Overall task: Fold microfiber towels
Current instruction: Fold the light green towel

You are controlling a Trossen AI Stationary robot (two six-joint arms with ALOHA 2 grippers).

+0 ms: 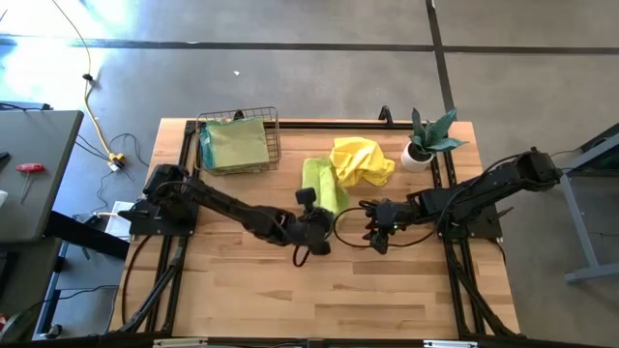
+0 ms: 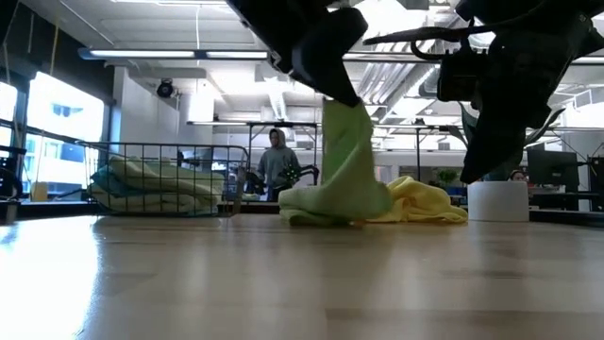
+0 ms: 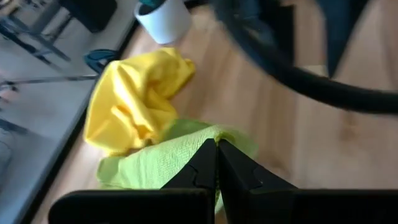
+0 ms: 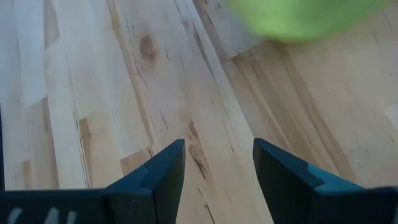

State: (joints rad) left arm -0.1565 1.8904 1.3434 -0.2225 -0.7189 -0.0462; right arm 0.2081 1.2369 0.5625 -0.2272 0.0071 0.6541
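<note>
pale wood table (image 1: 387, 300), concrete floor (image 1: 290, 77)

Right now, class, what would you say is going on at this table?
A two-armed robot is working on towels. The left gripper is shut on the lime green towel, lifting one end off the table while the rest trails beside the crumpled yellow towel. The right gripper hangs open over bare wood nearby, holding nothing. A wire basket at the back holds more cloths, and a small potted plant stands at the far right.
</note>
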